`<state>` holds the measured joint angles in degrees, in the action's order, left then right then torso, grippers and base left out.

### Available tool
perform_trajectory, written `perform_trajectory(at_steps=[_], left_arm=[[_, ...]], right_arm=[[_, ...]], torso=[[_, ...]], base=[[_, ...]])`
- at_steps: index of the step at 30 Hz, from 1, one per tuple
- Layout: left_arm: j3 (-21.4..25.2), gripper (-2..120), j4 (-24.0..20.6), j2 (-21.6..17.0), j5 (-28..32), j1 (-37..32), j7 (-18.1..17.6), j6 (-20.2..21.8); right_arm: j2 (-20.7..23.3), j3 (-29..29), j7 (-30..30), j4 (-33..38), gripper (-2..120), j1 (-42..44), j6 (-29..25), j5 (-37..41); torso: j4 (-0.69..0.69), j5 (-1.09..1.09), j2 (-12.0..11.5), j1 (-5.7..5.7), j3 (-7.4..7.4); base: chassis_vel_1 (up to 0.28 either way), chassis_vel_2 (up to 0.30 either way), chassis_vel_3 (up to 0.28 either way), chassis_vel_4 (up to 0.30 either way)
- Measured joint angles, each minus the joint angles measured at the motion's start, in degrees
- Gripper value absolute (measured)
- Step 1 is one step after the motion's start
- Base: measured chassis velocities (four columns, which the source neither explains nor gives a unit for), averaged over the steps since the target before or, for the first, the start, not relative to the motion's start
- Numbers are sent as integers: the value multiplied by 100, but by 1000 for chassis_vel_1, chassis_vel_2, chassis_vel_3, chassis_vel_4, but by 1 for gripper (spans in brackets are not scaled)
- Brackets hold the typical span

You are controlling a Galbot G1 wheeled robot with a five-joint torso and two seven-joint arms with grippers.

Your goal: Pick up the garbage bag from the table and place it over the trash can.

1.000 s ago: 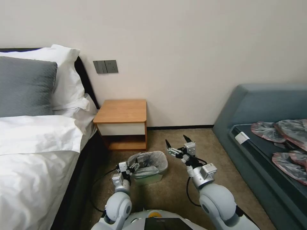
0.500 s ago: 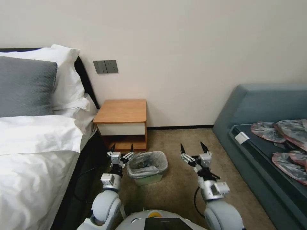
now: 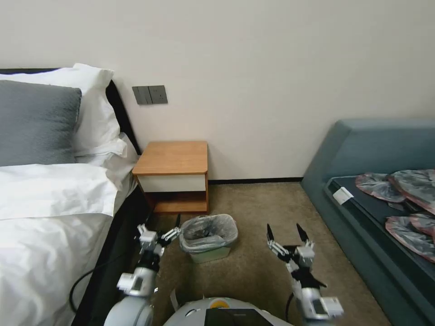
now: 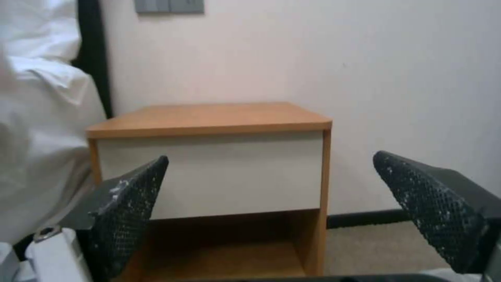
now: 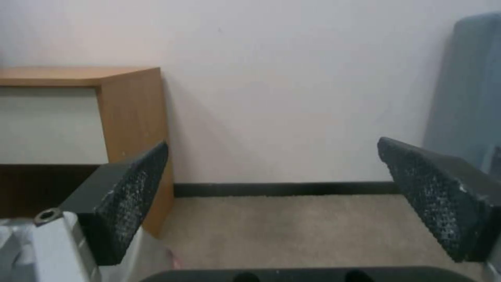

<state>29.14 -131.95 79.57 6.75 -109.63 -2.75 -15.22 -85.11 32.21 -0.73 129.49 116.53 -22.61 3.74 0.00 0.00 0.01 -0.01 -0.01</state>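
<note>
1. The left gripper [image 3: 159, 225] hangs with its fingers spread wide and nothing between them, well above the carpet [image 3: 253, 267]
2. The right gripper [image 3: 286, 233] is likewise spread and empty, also above the carpet
3. The can [image 3: 209, 238] stands on the carpet between the two grippers, just beside the left one and farther from the right one, touching neither
4. The bag [image 3: 213, 226] lines the can, its grey plastic folded over the rim
5. The table [image 3: 173, 174] stands just beyond the left gripper, against the wall; in the left wrist view its white drawer front [image 4: 209, 172] fills the gap between the dark fingers [image 4: 130, 213]
6. In the right wrist view the table's side [image 5: 133, 129] lies past one finger [image 5: 128, 196], with bare carpet [image 5: 292, 231] ahead
</note>
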Motion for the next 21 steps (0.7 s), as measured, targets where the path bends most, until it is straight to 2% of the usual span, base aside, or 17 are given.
perform_trajectory(at_steps=[4, 21], left_arm=[[-11, 100, -203, 45, -42, -499, -207, -244], [-28, 100, -211, 41, -48, -507, -256, -253]], right_arm=[[61, -69, -176, -52, 100, 242, -389, -38], [81, -94, -220, -27, 100, 222, -369, -56]], torso=[[1, 1, 0, 0, 0], [0, 0, 0, 0, 0]], base=[[0, 0, 0, 0], [0, 0, 0, 0]])
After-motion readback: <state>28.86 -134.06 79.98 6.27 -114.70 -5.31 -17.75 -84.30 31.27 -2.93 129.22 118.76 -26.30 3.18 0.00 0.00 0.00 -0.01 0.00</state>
